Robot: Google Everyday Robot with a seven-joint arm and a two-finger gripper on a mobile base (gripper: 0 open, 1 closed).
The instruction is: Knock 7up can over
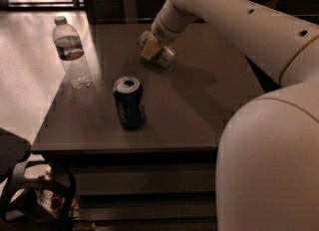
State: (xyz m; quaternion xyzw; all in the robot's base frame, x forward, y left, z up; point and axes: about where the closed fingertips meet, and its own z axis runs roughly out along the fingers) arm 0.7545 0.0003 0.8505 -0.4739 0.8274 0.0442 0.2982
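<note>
The 7up can [167, 55] is a pale silver can on the far middle of the dark table [199, 105]. It appears tipped, with its length slanting down to the right. My gripper [151, 49] is low over the table and closed around the can's middle, partly covering it. My white arm reaches in from the upper right. The contact between gripper and can is hidden.
A dark blue Pepsi can [129, 102] stands upright near the table's front middle. A clear water bottle [71, 52] stands at the left edge. My white arm and body [269, 155] fill the right side. Black gear [35, 200] sits on the floor at lower left.
</note>
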